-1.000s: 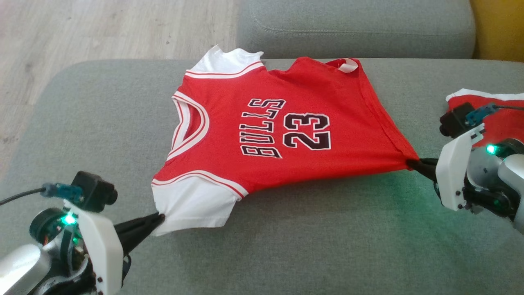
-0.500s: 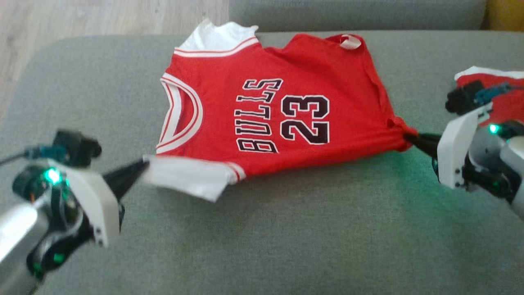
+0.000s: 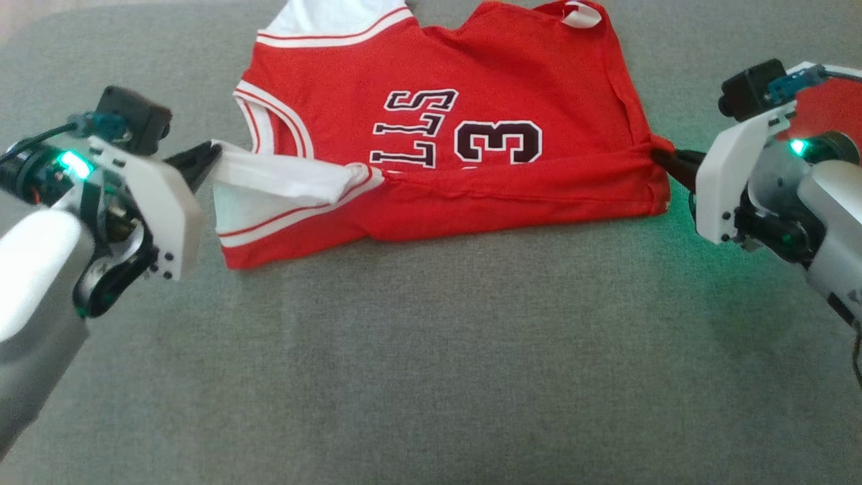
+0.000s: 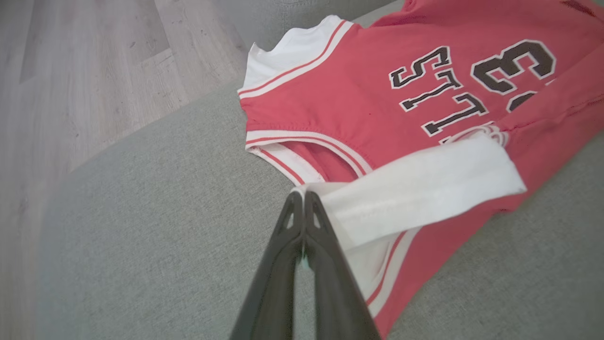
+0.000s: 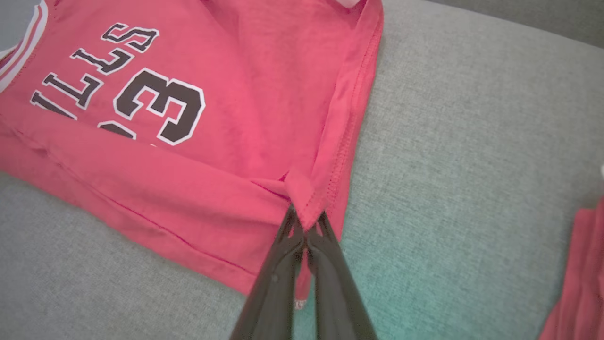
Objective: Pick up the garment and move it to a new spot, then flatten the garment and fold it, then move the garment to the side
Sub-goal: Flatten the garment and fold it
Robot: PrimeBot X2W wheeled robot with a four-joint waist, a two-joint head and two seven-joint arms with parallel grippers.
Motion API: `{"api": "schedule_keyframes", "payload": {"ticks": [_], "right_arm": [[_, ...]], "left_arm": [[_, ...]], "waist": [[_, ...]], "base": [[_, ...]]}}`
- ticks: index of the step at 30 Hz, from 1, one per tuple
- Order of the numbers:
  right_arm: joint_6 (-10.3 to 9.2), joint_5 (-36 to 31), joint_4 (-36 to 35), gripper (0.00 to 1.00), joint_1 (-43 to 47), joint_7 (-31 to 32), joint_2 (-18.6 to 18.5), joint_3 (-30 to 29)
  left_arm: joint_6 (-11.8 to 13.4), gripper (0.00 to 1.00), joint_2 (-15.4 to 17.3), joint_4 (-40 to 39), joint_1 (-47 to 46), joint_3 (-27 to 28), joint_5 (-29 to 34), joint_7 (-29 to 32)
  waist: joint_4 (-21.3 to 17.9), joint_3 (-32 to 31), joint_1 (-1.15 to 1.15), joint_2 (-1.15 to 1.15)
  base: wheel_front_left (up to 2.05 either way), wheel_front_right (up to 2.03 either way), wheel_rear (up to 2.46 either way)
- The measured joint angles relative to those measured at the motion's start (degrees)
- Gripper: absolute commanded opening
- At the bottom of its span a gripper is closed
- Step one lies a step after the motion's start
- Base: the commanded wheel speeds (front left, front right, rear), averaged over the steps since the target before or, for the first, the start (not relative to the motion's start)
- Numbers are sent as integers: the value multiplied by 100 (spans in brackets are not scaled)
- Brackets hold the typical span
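On the grey sofa cushion in front of me the red garment lies spread out, its neck opening toward my left and its bottom hem toward my right. My left gripper is closed tight on the edge of the near white sleeve, fingers pressed together with the cloth pinched at their tips. The sleeve is lifted off the cushion and stretched toward the gripper, lying across the lower part of the chest. My right gripper is likewise clamped, on the near corner of the hem, where the red cloth bunches into small folds around the fingertips.

A taut crease runs across the garment between my two grips, and below it a band of red cloth reaches down to the cushion. The crease hides the near part of the black lettering; of the print I can read only "LLS" and a "3". The far white sleeve lies at the top edge of the head view, and a small white fold shows at the far hem corner.

A second red piece of cloth lies behind my right wrist, apart from the garment. Pale wood floor shows beyond the cushion's edge in the left wrist view.
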Motion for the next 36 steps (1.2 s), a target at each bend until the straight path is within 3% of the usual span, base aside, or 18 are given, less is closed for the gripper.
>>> {"api": "schedule_keyframes", "payload": {"ticks": [9, 10, 11, 12, 13, 20, 26, 29, 32, 36], "right_arm": [[0, -54, 296, 0, -272, -153, 231, 115], [0, -53, 333, 0, -300, -158, 250, 115], [0, -53, 372, 0, -325, -222, 274, 111], [0, -56, 424, 18, -349, -342, 302, 93], [0, -77, 474, 100, -371, -502, 326, 57], [0, 19, 609, 100, -437, -1179, 422, -209], [0, -74, 719, 100, -450, -2627, 494, -812], [0, -226, 878, 100, -437, -3300, 654, -1228], [0, -541, 957, 100, -384, -3444, 876, -1925], [0, -1818, 279, 100, 34, -3463, 1212, -3925]], "left_arm": [[-145, 0, -613, 1120, -773, -382, 641, -528], [-147, 8, -678, 1238, -866, -416, 702, -601], [-158, 26, -737, 1349, -946, -438, 758, -690], [-170, 96, -798, 1470, -1019, -444, 823, -802], [-137, 100, -860, 1591, -1082, -438, 890, -960], [369, 100, -1220, 2219, -1201, -191, 1011, -2165], [1091, 100, -1468, 2107, -1155, 694, 671, -3791], [1357, 100, -1555, 1733, -912, 1098, 519, -4122], [1662, 100, -1608, 1102, -359, 1493, 512, -4183], [2040, 100, -1767, -152, 609, 2198, 915, -4205]], "waist": [[-134, 246, 0, 0], [-147, 270, 0, 0], [-159, 292, -1, 0], [-170, 312, -1, 0], [-179, 330, -1, 0], [-207, 247, -1, 0], [-171, -1, -2, 0], [-138, -170, -2, 0], [-108, -336, -2, 0], [-108, -456, -2, 0]], "base": [[0, 0, 0], [0, 0, 0], [0, 0, 0], [0, 0, 0], [0, 0, 0], [0, 0, 0], [0, 0, 0], [0, 0, 0], [0, 0, 0], [0, 0, 0]]}}
